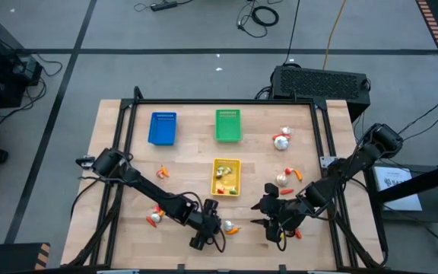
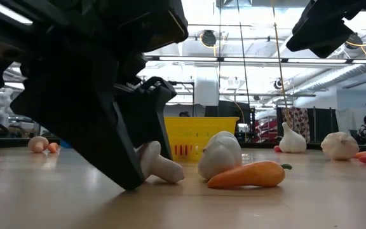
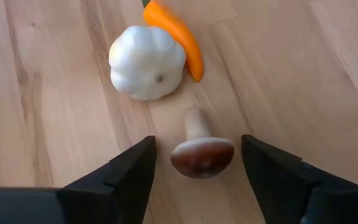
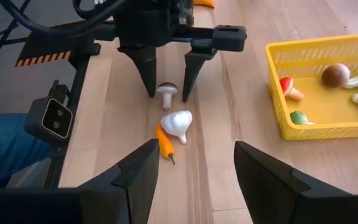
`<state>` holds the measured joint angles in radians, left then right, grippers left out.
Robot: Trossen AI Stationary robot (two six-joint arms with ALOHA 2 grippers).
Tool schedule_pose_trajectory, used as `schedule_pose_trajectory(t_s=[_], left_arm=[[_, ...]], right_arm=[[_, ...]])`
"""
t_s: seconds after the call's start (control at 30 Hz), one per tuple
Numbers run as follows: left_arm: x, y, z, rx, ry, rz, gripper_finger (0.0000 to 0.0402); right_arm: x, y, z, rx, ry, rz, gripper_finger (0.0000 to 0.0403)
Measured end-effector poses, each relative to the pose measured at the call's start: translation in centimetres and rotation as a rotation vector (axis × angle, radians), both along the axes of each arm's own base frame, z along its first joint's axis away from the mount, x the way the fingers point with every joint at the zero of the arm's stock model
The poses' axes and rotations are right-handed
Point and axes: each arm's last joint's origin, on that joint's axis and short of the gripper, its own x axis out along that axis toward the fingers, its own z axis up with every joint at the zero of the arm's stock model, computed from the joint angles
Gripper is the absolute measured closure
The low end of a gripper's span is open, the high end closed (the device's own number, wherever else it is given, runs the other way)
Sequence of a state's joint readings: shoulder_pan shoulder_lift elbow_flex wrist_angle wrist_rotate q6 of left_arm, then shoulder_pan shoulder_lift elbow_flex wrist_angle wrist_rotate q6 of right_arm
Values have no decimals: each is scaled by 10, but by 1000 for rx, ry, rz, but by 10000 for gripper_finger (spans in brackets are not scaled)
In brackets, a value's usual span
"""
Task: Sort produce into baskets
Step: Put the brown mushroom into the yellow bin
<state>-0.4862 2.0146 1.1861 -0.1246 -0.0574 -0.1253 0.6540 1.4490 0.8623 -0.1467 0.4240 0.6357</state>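
While the right pincer (image 1: 276,221) waits open, the left pincer (image 3: 194,165) straddles a mushroom (image 3: 201,146), fingers apart.

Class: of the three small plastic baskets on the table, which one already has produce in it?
The yellow plastic basket, nearest the arms, holds several toy pieces. The blue plastic basket and green plastic basket, farther back, look empty.

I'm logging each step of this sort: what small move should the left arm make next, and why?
Probably close the left pincer on the mushroom. Its fingers stand open on either side of the brown cap, down at the table, and are not yet touching it. The garlic bulb and orange chili pepper lie just beyond, clear of the jaws.
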Motion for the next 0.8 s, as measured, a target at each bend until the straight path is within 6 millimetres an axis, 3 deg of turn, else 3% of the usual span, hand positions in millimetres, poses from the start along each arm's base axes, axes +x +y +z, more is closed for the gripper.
schedule_pose_trajectory(t_s=[0.2, 0.53, 0.67, 0.8], left_arm=[[-1, 0, -1, 0, -2, -2, 195], [1, 0, 1, 6, -13, -19, 286], [2, 2, 19, 27, -58, -54, 295], [-1, 18, 47, 71, -93, -28, 293]], right_arm=[[0, 0, 0, 2, 0, -1, 204], [0, 0, 0, 3, 0, -2, 204], [0, 0, 0, 4, 0, -3, 204], [0, 0, 0, 9, 0, -7, 204]])
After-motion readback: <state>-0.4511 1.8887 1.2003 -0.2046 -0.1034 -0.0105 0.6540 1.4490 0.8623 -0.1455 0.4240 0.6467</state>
